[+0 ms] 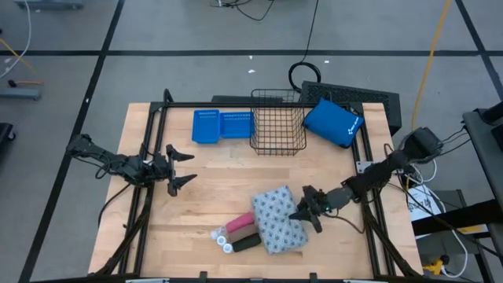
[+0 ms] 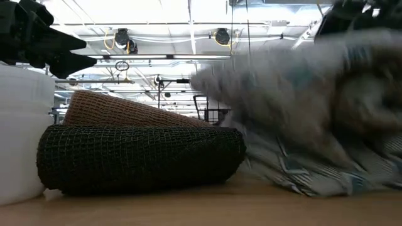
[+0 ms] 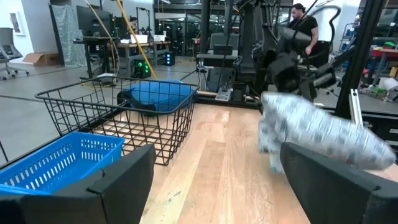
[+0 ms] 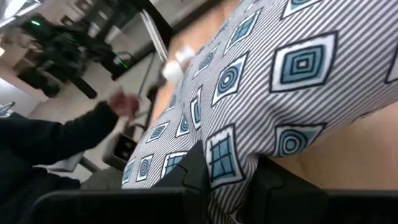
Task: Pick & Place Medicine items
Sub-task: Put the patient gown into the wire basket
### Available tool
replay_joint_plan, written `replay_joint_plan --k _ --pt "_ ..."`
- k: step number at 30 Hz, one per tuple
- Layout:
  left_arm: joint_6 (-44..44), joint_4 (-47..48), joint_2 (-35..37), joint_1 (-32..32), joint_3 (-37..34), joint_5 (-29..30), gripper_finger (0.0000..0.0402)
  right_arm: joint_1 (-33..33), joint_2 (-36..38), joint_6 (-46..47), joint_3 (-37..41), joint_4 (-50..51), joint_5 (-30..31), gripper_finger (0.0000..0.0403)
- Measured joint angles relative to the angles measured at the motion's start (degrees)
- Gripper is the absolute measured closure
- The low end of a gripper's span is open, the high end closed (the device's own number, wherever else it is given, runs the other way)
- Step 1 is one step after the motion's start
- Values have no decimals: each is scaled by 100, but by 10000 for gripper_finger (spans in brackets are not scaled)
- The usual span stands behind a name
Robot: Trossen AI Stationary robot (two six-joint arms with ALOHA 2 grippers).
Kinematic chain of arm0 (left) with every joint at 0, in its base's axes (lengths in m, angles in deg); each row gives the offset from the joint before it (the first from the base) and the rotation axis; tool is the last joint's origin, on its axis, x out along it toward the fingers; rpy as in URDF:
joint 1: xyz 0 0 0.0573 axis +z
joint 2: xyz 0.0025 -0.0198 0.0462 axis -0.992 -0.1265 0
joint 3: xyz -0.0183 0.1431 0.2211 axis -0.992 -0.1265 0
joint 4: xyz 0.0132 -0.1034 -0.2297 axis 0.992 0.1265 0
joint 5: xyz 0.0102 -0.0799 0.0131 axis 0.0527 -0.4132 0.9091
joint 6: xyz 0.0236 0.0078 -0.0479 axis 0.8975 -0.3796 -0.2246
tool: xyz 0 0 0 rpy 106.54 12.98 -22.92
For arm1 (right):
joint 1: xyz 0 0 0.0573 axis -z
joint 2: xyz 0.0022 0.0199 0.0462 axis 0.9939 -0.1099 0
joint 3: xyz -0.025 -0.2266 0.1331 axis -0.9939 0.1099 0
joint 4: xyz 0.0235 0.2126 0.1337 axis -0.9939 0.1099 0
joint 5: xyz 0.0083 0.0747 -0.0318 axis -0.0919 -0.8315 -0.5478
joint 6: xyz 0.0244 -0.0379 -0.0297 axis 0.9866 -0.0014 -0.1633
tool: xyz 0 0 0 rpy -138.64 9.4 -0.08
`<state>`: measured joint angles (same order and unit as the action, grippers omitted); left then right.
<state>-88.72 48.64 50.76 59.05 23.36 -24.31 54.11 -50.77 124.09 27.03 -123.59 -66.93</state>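
The grey-white patterned soft pack lies near the table's near edge. My right gripper is shut on its right side. To the pack's left sit the pink block, the dark block and three white bottles. In the low view the dark netted block lies in front of the brown one, with a bottle beside them. My left gripper hovers open over the table's left part, touching nothing. My right gripper pinches the soft pack between its two fingers at the pack's right edge, the fabric bunched between them. It comes from the table's right side, slanting down. The pack's lower part lies on the table, and its gripped side looks raised.
A black wire basket stands at the far edge, with blue perforated trays to its left and the blue padded pouch to its right. Black frame rails run along the table's sides. A person stands beyond the table.
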Motion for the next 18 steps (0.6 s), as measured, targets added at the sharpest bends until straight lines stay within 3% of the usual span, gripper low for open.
replay_joint_plan --k 10,18 --pt "11 -3 0 -2 0 -2 50 -11 1507 -1129 -11 759 224 361" --pt "9 -4 0 -1 0 -6 50 120 2097 -2026 -15 925 356 361"
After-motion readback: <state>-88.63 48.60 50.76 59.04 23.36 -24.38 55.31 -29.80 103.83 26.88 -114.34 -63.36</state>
